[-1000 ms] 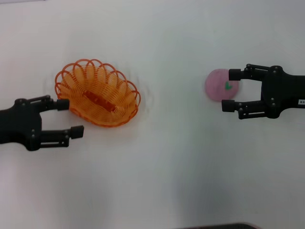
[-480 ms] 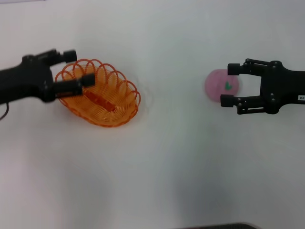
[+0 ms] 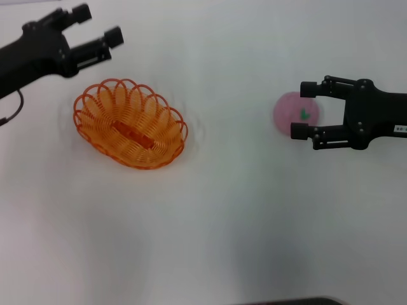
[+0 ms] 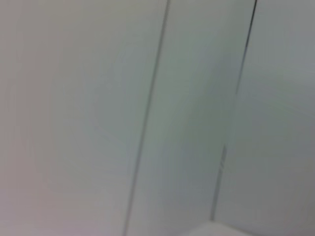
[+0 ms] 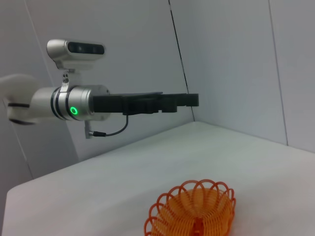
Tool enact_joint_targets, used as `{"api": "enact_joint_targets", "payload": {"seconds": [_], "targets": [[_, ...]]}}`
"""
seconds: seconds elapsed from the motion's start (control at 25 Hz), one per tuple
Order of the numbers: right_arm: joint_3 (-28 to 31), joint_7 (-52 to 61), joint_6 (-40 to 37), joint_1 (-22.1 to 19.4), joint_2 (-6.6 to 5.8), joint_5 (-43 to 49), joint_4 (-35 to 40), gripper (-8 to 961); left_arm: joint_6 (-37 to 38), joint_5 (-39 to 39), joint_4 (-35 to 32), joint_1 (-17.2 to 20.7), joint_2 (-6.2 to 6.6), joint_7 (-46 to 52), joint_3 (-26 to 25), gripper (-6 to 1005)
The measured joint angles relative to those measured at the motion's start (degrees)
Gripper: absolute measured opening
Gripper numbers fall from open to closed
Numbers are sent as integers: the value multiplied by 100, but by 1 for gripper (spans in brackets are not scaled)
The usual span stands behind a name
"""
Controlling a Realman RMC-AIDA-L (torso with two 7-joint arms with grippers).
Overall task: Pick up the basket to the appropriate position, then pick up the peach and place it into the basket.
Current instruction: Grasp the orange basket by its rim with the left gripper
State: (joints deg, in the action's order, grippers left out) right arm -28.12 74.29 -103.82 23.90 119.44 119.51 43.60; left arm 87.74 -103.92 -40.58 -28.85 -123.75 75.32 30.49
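Note:
The orange openwork basket [image 3: 130, 124] rests on the white table at the left, and nothing is holding it; it also shows low in the right wrist view [image 5: 192, 212]. My left gripper [image 3: 97, 23] is open and raised, beyond the basket's far left side and apart from it. The right wrist view shows the left gripper [image 5: 193, 101] hanging high above the table. The pink peach [image 3: 286, 112] with a green leaf mark lies at the right. My right gripper [image 3: 302, 110] is open, raised above the peach's right half. The left wrist view shows only wall.
The white table [image 3: 216, 222] stretches between basket and peach and toward me. Grey wall panels [image 4: 147, 118] stand behind the table. The left arm's silver wrist and its camera [image 5: 74, 54] hover above the far side.
The left gripper swung from the basket's near left side, across its rim, up to the far left, holding nothing. The basket stayed put. The right gripper crept slightly left above the peach.

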Motion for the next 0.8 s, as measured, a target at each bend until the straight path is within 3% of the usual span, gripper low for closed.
{"api": "enact_joint_targets", "payload": {"seconds": [0.8], "targets": [[0, -157, 15, 36, -1, -200, -227, 943, -875, 2183, 1512, 47, -42, -1963, -26, 871]]}}
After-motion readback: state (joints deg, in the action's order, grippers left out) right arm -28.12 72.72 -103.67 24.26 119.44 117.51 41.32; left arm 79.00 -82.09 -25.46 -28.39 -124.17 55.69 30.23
